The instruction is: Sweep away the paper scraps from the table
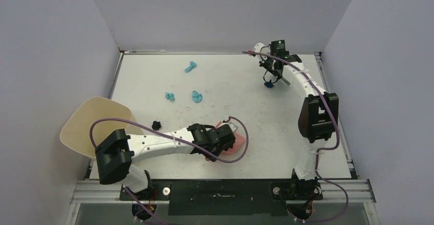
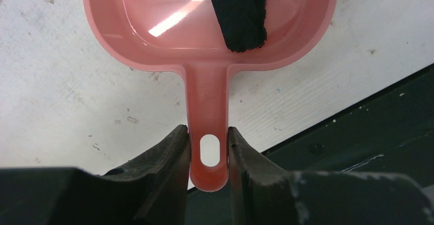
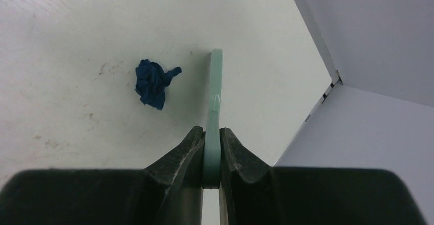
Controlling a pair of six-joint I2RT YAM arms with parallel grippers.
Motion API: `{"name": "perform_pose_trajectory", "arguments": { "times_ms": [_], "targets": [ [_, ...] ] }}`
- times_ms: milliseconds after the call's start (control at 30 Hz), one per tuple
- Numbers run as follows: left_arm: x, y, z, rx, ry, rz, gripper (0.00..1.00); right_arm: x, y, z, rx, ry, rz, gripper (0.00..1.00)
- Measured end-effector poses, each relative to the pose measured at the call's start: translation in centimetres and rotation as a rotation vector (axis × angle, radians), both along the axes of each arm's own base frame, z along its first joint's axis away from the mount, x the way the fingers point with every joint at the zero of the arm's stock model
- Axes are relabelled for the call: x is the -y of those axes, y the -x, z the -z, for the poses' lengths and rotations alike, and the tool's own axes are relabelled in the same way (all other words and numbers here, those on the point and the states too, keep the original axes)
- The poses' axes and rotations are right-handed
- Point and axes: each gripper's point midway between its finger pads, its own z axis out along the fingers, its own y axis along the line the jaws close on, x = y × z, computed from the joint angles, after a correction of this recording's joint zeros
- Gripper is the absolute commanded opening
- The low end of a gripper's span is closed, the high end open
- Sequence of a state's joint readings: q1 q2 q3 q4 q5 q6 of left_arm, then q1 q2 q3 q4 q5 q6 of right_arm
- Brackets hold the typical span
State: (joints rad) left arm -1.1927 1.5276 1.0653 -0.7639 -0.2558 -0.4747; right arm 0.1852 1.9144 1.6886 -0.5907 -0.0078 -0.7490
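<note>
A beige bin (image 1: pixel 97 125) sits at the left edge of the table (image 1: pixel 245 107). A pink dustpan (image 2: pixel 210 46) is held just above the table at lower centre. The left arm stretches low to the right, and the left gripper (image 2: pixel 209 139) pinches the dustpan's handle. The right arm reaches to the upper right, with the right gripper (image 3: pixel 211 135) clamped on a thin teal brush (image 3: pixel 215 87). Crumpled scraps (image 1: pixel 197 96) lie scattered: three teal ones upper centre-left, a black one (image 1: pixel 156 125) near the bin, a dark blue one (image 3: pixel 152 83) just beside the brush, and a black one (image 2: pixel 240 15) inside the dustpan.
</note>
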Motion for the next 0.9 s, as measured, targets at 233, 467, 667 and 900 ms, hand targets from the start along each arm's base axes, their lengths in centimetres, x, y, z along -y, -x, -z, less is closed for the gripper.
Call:
{"name": "perform_pose_trajectory", "arguments": {
  "times_ms": [233, 467, 667, 900],
  "targets": [
    [-1.1, 1.6, 0.3, -0.035, -0.056, 0.012, 0.0, -0.8, -1.3, 4.4, -0.069, 0.012, -0.008, 0.05],
    [-1.3, 1.6, 0.4, -0.037, -0.065, 0.012, 0.0, -7.2, 5.9, 3.4, -0.148, -0.056, -0.203, 0.05],
    [-1.3, 1.6, 1.6, -0.049, -0.107, 0.021, 0.0, -14.5, 16.0, 1.2, -0.291, -0.186, -0.449, 0.05],
    [-0.5, 1.0, 3.0, -0.056, -0.124, 0.014, 0.0, -17.2, 23.5, 0.5, -0.497, -0.325, -0.545, 0.05]
  ]
}}
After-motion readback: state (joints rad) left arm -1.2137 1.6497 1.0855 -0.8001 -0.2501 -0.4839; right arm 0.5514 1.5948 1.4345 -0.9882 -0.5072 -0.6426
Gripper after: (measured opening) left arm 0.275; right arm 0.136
